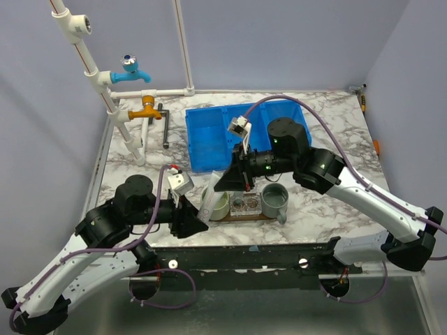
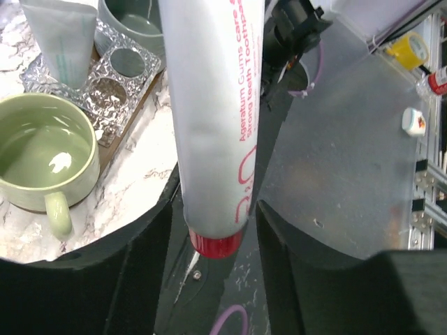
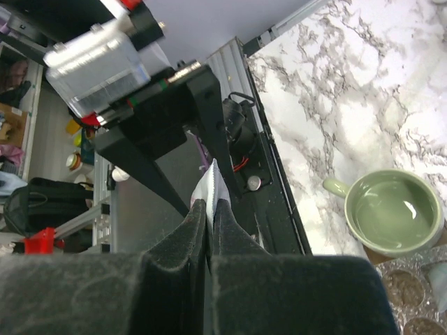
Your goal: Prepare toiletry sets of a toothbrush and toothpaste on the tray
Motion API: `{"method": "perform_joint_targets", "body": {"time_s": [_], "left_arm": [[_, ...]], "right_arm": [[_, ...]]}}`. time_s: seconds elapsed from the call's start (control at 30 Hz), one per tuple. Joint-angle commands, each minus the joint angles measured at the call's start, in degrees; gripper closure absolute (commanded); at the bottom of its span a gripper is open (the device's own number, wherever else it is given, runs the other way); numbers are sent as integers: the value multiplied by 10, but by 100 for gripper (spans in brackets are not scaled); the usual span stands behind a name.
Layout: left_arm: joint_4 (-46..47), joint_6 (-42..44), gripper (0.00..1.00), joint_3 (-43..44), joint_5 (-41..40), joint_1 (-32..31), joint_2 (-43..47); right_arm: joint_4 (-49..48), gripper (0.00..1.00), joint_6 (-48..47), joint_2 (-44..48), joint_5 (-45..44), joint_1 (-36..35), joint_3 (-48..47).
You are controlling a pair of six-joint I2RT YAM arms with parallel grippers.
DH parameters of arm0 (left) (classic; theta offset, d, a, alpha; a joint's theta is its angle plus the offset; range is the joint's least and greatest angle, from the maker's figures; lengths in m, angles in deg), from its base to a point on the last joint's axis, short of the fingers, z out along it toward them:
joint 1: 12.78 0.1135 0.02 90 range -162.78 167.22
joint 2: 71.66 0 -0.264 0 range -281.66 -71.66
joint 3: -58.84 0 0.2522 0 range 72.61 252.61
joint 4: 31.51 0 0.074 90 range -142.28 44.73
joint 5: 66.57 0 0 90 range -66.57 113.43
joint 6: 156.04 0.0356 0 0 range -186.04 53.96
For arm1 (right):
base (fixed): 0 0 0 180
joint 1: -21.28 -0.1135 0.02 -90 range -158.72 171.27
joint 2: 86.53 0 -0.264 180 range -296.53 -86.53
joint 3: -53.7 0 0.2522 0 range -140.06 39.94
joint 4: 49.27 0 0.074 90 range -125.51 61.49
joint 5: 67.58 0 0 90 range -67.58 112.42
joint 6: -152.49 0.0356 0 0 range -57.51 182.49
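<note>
One toothpaste tube (image 2: 216,125) spans both tools. The right tool (image 3: 209,208) is clamped on its flat crimped end. The red cap sits between the narrow jaws of the left tool (image 2: 215,216); whether they pinch it cannot be told. This looks like a handover: next, one tool must release so the other can stand the tube on the tray (image 2: 120,139), to the right of the left tool. On it, a glass holder (image 2: 105,94) carries a second tube (image 2: 63,42), and the green cup (image 2: 28,195) and grey cup (image 2: 133,28) look empty.
</note>
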Motion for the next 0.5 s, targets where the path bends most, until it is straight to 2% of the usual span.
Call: {"method": "perform_joint_targets", "body": {"time_s": [0.0, 0.17, 0.47], "left_arm": [[36, -7, 43, 7, -32, 3, 21], [39, -15, 31, 12, -77, 3, 37], [50, -29, 19, 14, -206, 3, 79]], "right_arm": [[16, 100, 16, 30, -51, -7, -2], [62, 100, 4, 48, -93, -7, -24], [180, 100, -35, 67, -211, -7, -72]]}}
